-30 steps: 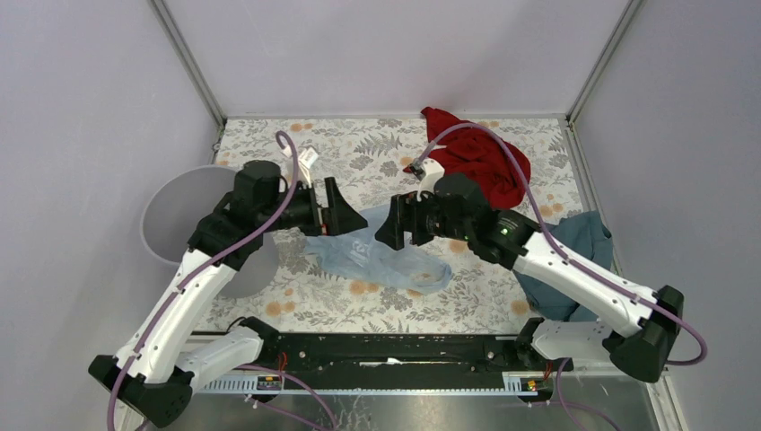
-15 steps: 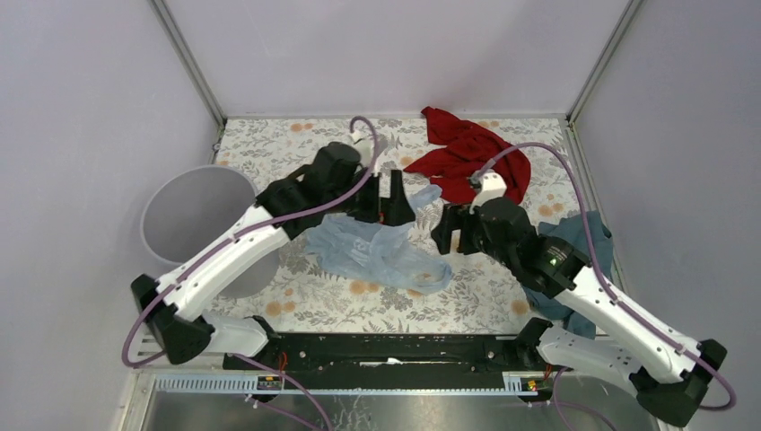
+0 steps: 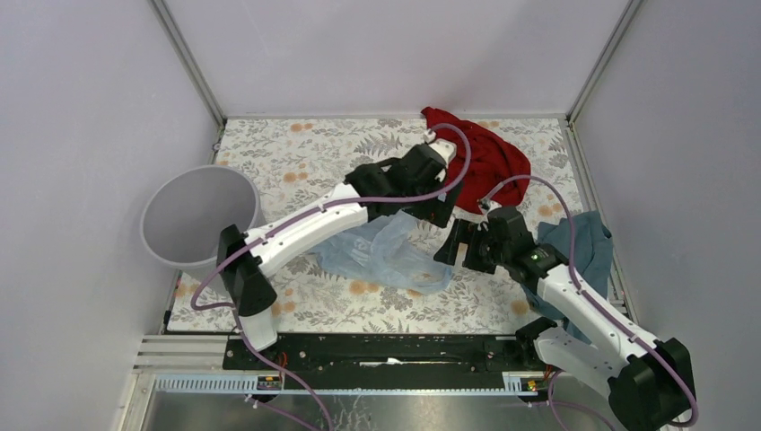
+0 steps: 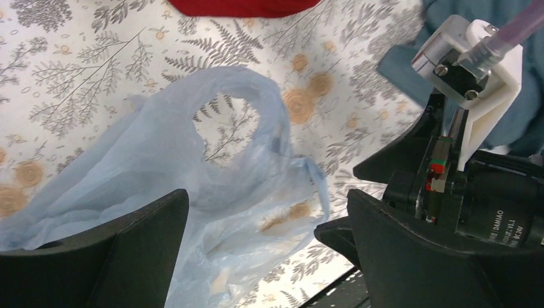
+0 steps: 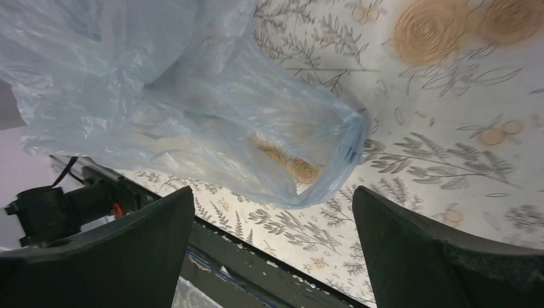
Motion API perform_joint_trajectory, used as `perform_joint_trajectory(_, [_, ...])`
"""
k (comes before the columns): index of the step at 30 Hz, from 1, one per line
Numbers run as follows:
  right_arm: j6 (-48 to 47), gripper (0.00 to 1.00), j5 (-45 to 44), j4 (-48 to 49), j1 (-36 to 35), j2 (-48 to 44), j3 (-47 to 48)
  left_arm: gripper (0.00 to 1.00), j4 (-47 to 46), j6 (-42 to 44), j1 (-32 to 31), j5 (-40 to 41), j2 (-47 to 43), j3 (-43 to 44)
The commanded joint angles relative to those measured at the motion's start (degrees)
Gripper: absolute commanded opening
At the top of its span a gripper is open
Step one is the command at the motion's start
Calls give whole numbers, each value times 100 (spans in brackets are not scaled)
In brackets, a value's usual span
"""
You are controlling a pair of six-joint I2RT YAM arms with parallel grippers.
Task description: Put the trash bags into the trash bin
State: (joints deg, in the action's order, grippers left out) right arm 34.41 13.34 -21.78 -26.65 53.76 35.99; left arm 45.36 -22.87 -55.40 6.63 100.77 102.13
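Observation:
The pale-blue trash bag lies crumpled on the floral table, with one handle loop standing up. The light-grey trash bin stands at the left edge, apart from both arms. My left gripper reaches across to the bag's far right end; it is open and empty, with the bag between and below its fingers. My right gripper is open and empty just right of the bag, whose tied corner lies ahead of it. The bag fills the upper left of the right wrist view.
A red cloth lies at the back right, close behind the left wrist. A dark teal cloth lies at the right edge beside the right arm. The two grippers are close together. The black front rail runs just below the bag.
The left arm has swung right, from beside the bin across the table to the bag's right end. The right gripper has drawn back right and nearer. The bag's upper edge has lifted a little.

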Motion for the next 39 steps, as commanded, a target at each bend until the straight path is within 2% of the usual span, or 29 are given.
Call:
perform_joint_trajectory(1, [733,98,860,789,51,65,-548,95,304,283,-233,955,136,417])
perform_joint_trajectory(7, [946,93,829,1155,99,147,-848,80,332,266,-375,1671,203,389])
perform_joint_trajectory(12, [805,92,813,1122,212,153,-855,70,322,314,-389,1751,315,432])
perform_joint_trajectory(14, [735,92,799,1055,256,161,-863,71,294,369,-384,1750,403,499])
perform_joint_trajectory(16, [693,92,813,1029,303,147,-880,80,297,479,-381,1688,532,621])
perform_joint_trajectory(18, [656,92,807,1031,325,93,-912,84,298,576,-378,1650,659,759])
perform_joint_trajectory(21, [623,92,743,1079,362,29,-980,85,282,701,-381,1718,824,956])
perform_joint_trajectory(23, [580,92,734,1080,387,81,-993,82,285,794,-371,1768,934,1073])
perform_joint_trajectory(25, [523,92,759,1079,418,173,-989,72,297,865,-367,1792,1027,1164])
perform_joint_trajectory(26, [498,92,788,1078,442,219,-993,63,302,890,-367,1791,1046,1175])
perform_joint_trajectory(28, [479,92,961,1194,514,300,-1039,38,361,907,-367,1789,1045,1184])
perform_joint_trajectory(31, [431,92,1263,1371,694,423,-1126,20,483,831,-367,1759,859,1088])
perform_joint_trajectory(35, [260,92,1708,1691,915,789,-1159,9,405,617,-369,1667,236,485])
perform_joint_trajectory(37, [157,85,2026,1844,942,1134,-1085,6,308,517,-367,1624,-100,121])
perform_joint_trajectory(38, [109,77,2182,1919,945,1303,-1009,4,235,486,-369,1567,-249,-35])
perform_joint_trajectory(39, [154,73,2334,2060,943,1462,-998,2,129,471,-367,1493,-410,-228])
